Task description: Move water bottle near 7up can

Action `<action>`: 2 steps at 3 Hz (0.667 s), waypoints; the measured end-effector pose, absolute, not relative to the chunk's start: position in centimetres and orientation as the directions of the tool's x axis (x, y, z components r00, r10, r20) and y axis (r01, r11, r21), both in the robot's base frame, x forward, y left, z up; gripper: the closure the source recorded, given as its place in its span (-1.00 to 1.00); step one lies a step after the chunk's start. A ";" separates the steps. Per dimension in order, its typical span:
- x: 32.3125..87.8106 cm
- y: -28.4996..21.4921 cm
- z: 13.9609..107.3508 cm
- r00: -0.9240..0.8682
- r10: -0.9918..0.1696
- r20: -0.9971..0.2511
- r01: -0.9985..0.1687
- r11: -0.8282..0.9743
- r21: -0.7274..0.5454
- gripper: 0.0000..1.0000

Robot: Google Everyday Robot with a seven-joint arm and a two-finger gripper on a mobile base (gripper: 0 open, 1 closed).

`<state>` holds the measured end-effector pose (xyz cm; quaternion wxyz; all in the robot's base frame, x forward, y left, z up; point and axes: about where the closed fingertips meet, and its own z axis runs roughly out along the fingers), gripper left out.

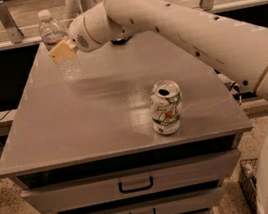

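Note:
The water bottle [57,42], clear ribbed plastic with a white cap, is at the back left of the grey table, upright and slightly tilted. My gripper [62,50] is at the bottle's middle, its tan finger in front of the label band, and the white arm reaches in from the right. The 7up can [166,107], dented, white and green with a silver top and dark hole, stands upright near the front right of the table, well apart from the bottle.
The grey table top [99,109] sits on a cabinet with drawers [135,184] below. A dark flat object [122,41] lies at the back, mostly hidden behind the arm. A glass partition with metal posts [9,20] runs behind the table.

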<state>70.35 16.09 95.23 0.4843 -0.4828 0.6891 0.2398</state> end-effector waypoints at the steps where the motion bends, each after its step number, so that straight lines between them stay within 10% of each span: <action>1: 70.3 16.4 95.2 -0.064 -0.433 -0.899 -0.899 0.416 -0.136 1.00; 2: 70.3 15.3 96.2 -0.055 -0.436 -0.898 -0.894 0.423 -0.151 1.00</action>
